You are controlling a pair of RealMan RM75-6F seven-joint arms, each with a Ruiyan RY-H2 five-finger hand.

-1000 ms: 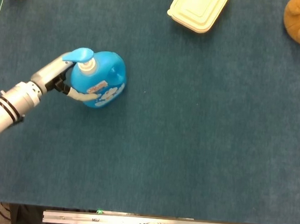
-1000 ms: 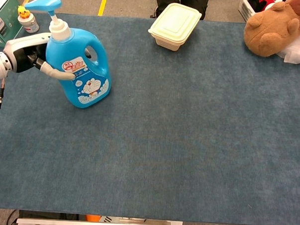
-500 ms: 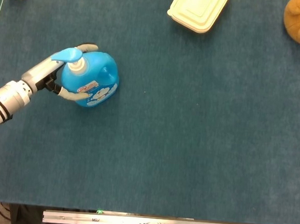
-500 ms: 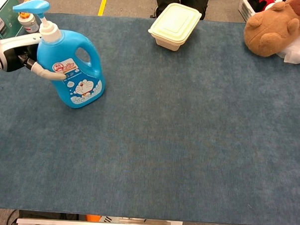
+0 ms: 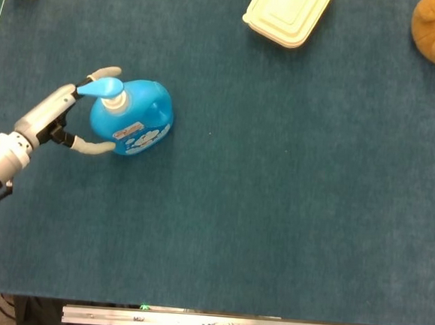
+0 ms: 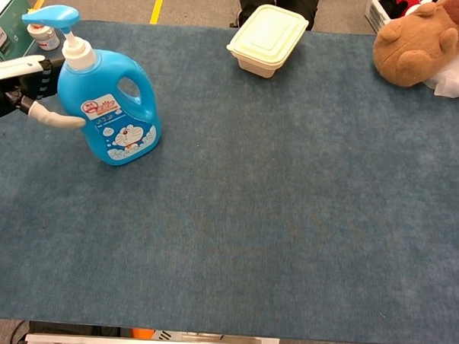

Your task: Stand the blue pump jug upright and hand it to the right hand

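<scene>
lab: blue-felt test table (image 6: 288, 220), yellow floor tape (image 6: 156, 7).

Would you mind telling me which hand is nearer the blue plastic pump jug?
The left hand is nearer: its fingers flank the upright blue plastic pump jug on its left side. The right hand appears in neither view.

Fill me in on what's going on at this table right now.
The blue pump jug stands upright on the blue mat at its left side. The robot's left hand is right beside it, fingers spread around the jug's side near the pump; whether it actually grips cannot be told. The right hand is not in view, so the handover has not happened. At the far edge sit a cream lidded container and a brown plush toy.
</scene>
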